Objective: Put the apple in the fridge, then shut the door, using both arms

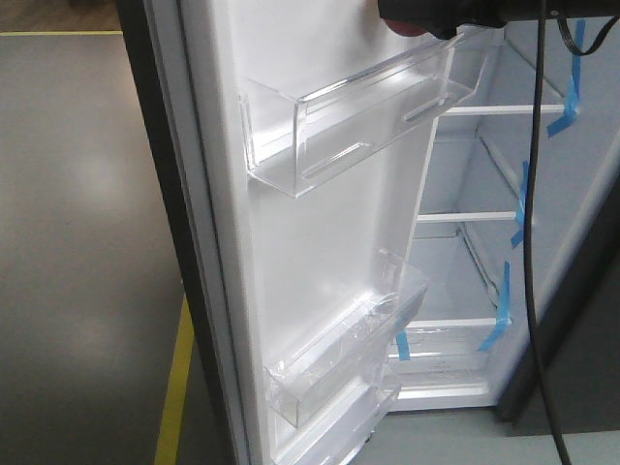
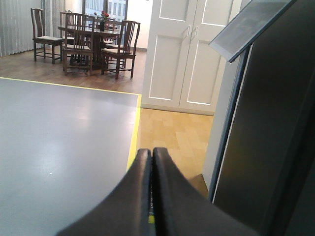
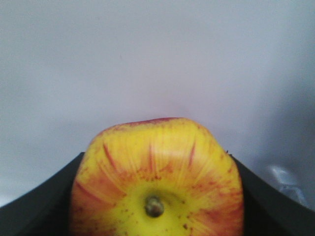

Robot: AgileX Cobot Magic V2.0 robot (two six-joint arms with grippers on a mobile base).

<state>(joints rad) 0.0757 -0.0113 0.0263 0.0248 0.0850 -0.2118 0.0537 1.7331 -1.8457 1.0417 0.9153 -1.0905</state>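
The apple [image 3: 157, 172], yellow round its stem with red streaks, fills the right wrist view, stem toward the camera. My right gripper [image 3: 157, 164] is shut on it, a black finger [image 3: 44, 204] on each side, in front of a plain white surface. In the front view that gripper [image 1: 436, 15] is at the top edge, above the upper door bin, with a sliver of red apple [image 1: 411, 27] showing. The fridge [image 1: 465, 262] stands open, with white shelves and blue tape. Its door [image 1: 320, 223] is swung wide. My left gripper [image 2: 151, 153] is shut and empty, beside a dark grey fridge panel [image 2: 268, 128].
Three clear bins [image 1: 358, 116] [image 1: 339, 358] hang on the door's white inside. A black cable [image 1: 535, 242] dangles in front of the shelves. Grey floor with a yellow line [image 2: 134, 132] lies to the left, with a dining table and chairs [image 2: 91, 42] and white double doors [image 2: 184, 54] far off.
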